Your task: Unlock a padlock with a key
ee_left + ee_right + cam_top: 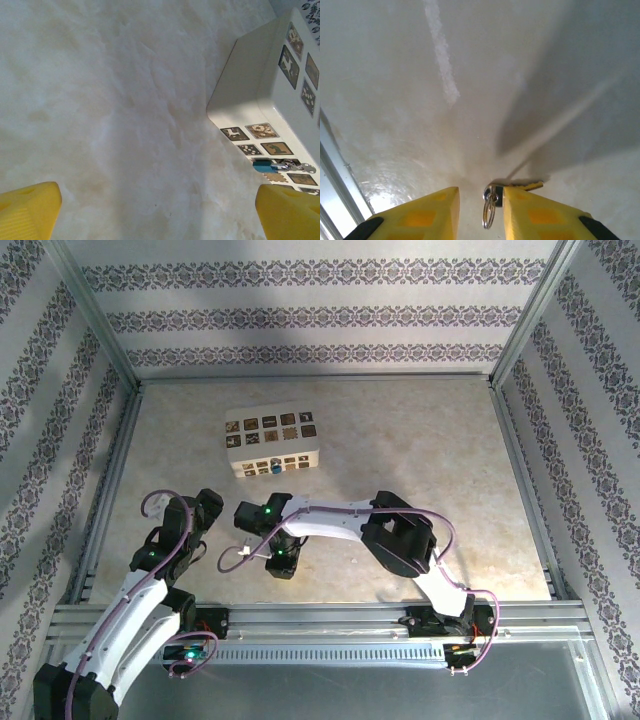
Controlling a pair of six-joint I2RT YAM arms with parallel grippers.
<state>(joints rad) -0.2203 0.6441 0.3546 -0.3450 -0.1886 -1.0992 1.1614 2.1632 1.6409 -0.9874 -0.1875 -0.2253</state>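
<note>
From above, I've got the bench (420,460) with the patterned white box (272,440) toward the back left, and the padlock (275,468) on the box's near face. My left claw (207,508) sits near the front left, well short of the box. The right arm reaches across to the left, and its claw (283,562) points down at the bench just beside the left one. On the left wrist camera, the yellow fingers (27,210) are spread wide over bare bench. The box sits at the right edge, with the blue padlock body on its side face. On the right wrist camera, the fingertips are drawn close with a narrow gap. The key (530,186) lies on the bench right at the tips, and its ring (489,212) sits in the gap. I cannot tell whether the claw is actually pinching it.
</note>
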